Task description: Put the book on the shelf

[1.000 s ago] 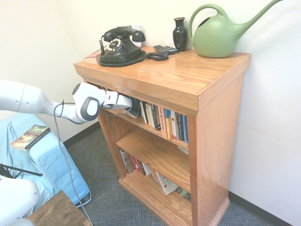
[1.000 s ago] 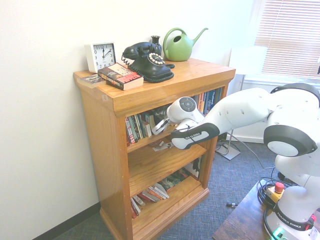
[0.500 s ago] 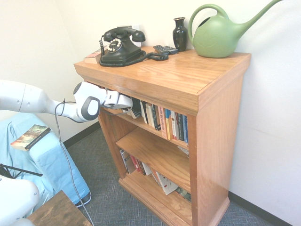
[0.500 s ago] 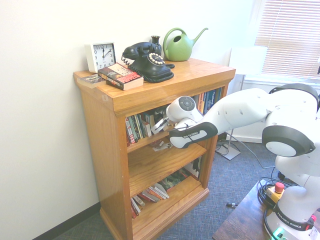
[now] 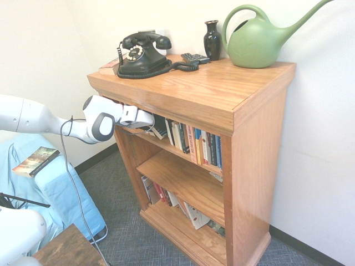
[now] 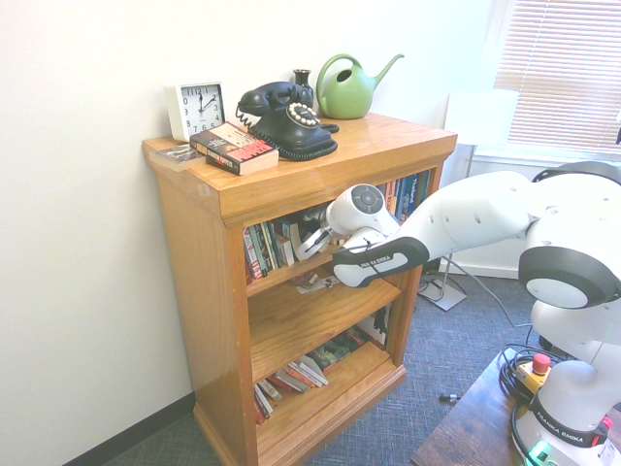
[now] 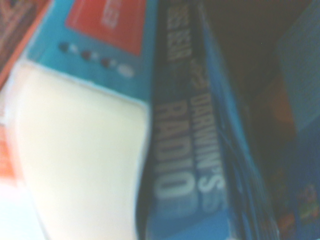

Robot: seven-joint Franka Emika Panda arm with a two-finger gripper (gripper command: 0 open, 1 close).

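Observation:
The book (image 7: 182, 150) fills the wrist view from close by, its blue-and-black spine reading "DARWIN'S RADIO" beside a teal book with cream pages. In the first exterior view the book (image 5: 160, 128) is a dark leaning shape in the row of spines, under the bookcase top. It stands on the shelf (image 5: 183, 153), the top inner board. My gripper (image 5: 152, 124) reaches into that opening right at the book. From the other side the gripper (image 6: 308, 241) is half hidden between the spines on the shelf (image 6: 277, 278).
On the bookcase top stand a black telephone (image 5: 141, 55), a dark vase (image 5: 212, 40), a green watering can (image 5: 260, 41), a clock (image 6: 197, 109) and a flat book (image 6: 233, 148). The middle board (image 5: 183, 183) is mostly bare. A brownish-green paperback (image 5: 36, 160) lies on blue fabric.
The arm has barely moved in the shelf opening. The book leans among others in the row.

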